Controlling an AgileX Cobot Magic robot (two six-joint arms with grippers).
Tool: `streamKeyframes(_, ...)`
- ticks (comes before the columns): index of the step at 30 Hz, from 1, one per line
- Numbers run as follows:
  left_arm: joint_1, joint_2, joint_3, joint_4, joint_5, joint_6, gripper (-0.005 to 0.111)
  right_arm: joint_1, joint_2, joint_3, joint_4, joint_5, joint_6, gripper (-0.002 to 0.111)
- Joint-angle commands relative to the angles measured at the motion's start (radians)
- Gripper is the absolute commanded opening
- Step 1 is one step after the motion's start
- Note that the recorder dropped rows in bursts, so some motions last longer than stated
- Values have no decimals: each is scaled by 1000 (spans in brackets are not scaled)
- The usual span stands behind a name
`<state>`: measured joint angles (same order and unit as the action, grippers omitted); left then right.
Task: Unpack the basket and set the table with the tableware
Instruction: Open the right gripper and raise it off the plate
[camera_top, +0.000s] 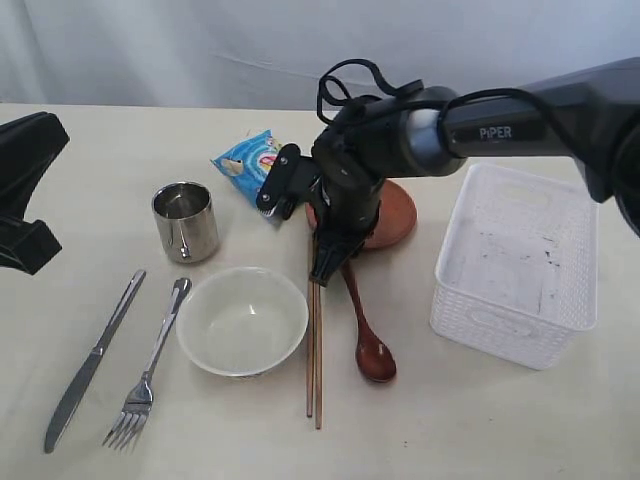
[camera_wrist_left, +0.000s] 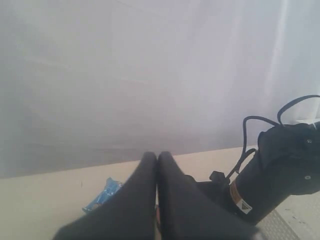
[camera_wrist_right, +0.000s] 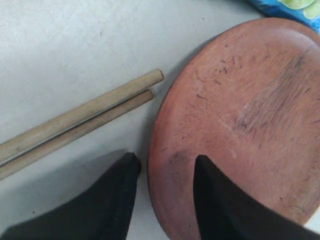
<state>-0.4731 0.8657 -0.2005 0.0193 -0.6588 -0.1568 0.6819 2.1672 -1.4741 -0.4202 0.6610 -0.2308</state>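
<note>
The white basket stands empty at the right of the table. Laid out on the table are a steel knife, a fork, a steel cup, a white bowl, two chopsticks and a dark wooden spoon. The brown plate lies behind the spoon. My right gripper is open, pointing down astride the plate's rim, beside the chopstick ends. My left gripper is shut and empty, off at the far left.
A blue crisp packet lies behind the cup, near the plate, and shows as a blue corner in the right wrist view. The right arm reaches across above the plate and basket. A white curtain hangs behind the table.
</note>
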Motion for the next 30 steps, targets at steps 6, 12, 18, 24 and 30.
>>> streamKeyframes(6, -2, -5, 6, 3, -2, 2, 0, -2, -114, -61, 66, 6, 100, 49)
streamKeyframes(12, -2, -5, 6, 3, -2, 2, 0, -2, -98, -213, 197, -9, 94, 75)
streamKeyframes(18, -2, -5, 6, 3, -2, 2, 0, -6, 32, -392, 249, -41, 107, 74)
streamKeyframes(24, -2, -5, 6, 3, -2, 2, 0, -6, 218, -594, 299, -43, 115, 80)
streamKeyframes(30, -2, -5, 6, 3, -2, 2, 0, -6, 295, -630, 256, -58, 142, 80)
